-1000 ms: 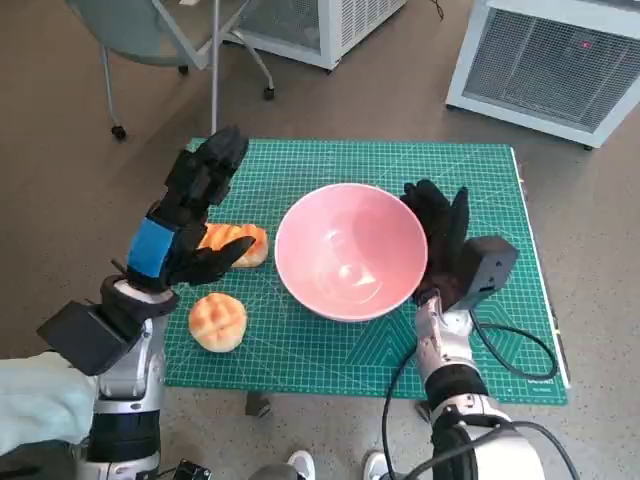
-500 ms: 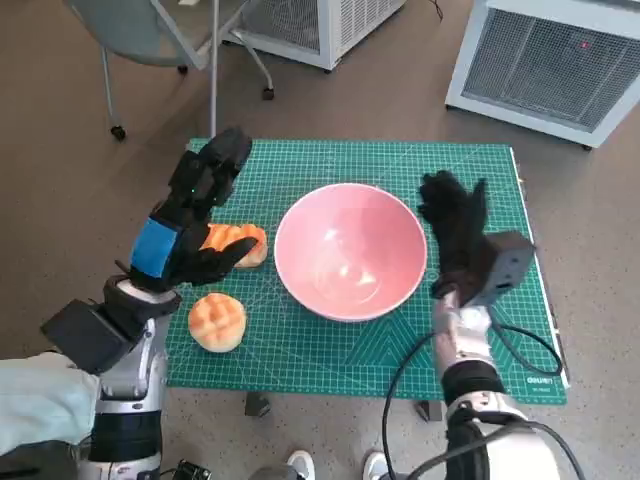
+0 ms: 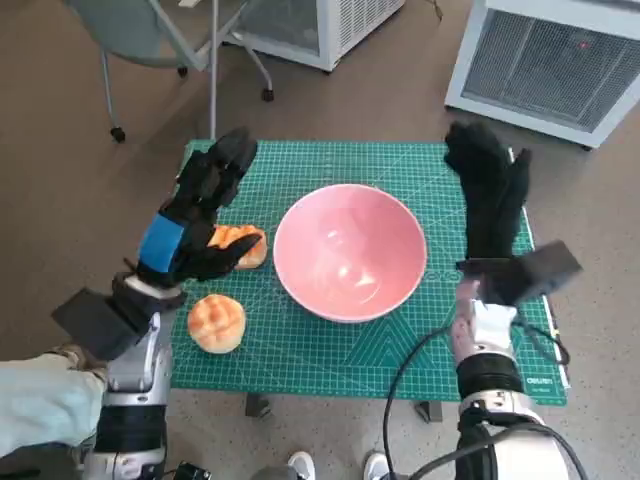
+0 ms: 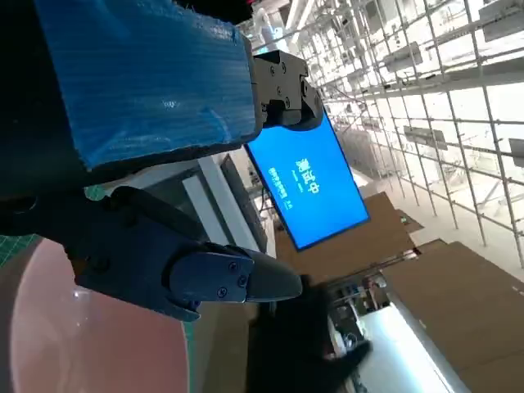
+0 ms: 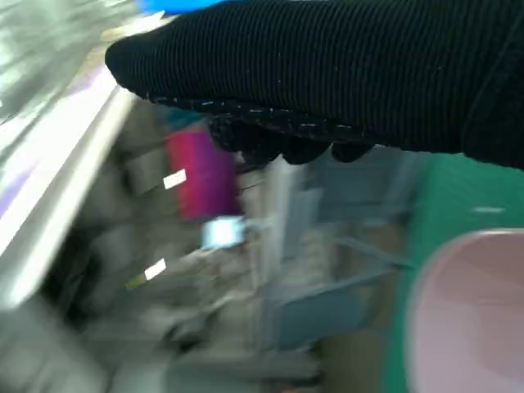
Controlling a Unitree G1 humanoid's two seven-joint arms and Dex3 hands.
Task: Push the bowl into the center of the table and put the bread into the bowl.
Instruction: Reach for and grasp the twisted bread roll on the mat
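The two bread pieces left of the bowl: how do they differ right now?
The round bun lies fully in view nearer the table's front edge; the ridged loaf sits farther back, partly hidden under the left hand. The bun looks paler and domed, the loaf more orange and segmented. Both rest on the green mat, outside the pink bowl, neither held.

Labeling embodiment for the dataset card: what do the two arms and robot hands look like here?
Left robot hand: black, rigid segmented fingers, a blue tape patch over its back, a black boxy module at the wrist. Right robot hand: covered by a black knitted glove, with a dark boxy module below it. Both forearms are pale grey-white with dark joint rings; a black cable loops beside the right forearm.
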